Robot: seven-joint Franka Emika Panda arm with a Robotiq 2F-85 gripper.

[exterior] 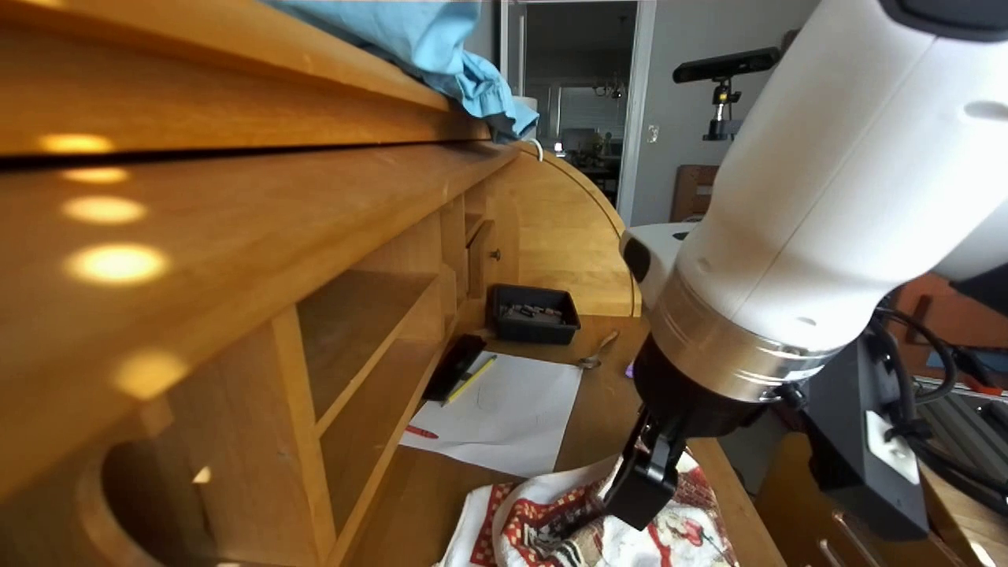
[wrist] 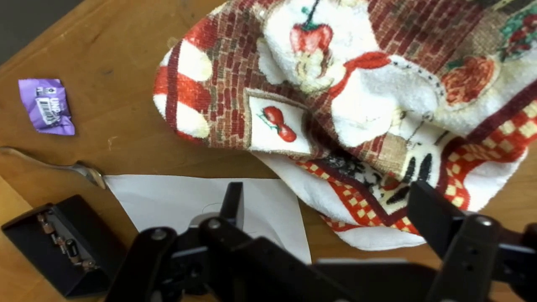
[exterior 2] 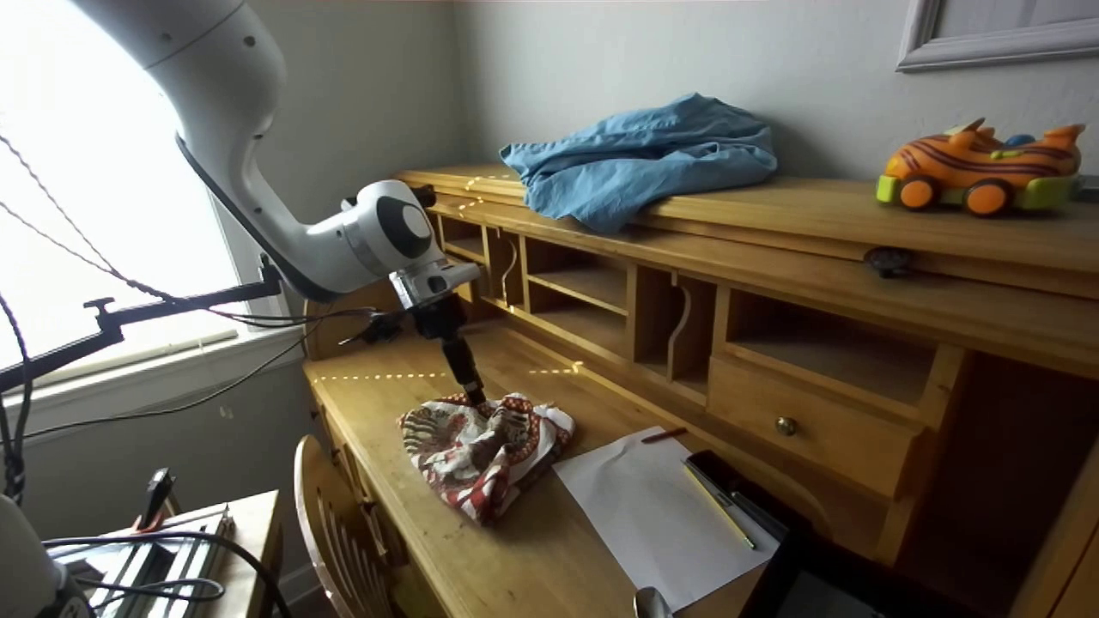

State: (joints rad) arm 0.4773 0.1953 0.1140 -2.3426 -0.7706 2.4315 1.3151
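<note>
My gripper [wrist: 326,191] is open, its two black fingers spread wide apart with nothing held between them. Just beyond the fingertips lies a crumpled towel [wrist: 293,75] with red, white and brown prints, bunched up on the wooden desk. In both exterior views the gripper [exterior 2: 475,396] points down at the towel [exterior 2: 481,463]; whether a fingertip touches the cloth I cannot tell. A white sheet of paper [wrist: 168,201] lies beside the towel, partly behind the left finger in the wrist view.
A black tray [exterior: 533,335] of small parts, a spoon [wrist: 79,168] and a purple wrapper [wrist: 47,107] lie on the desk. On the paper rest a yellow pencil [exterior: 470,380] and a red crayon [exterior: 422,431]. Cubbyholes line the back; blue cloth [exterior 2: 644,159] and an orange toy car [exterior 2: 983,170] sit on top.
</note>
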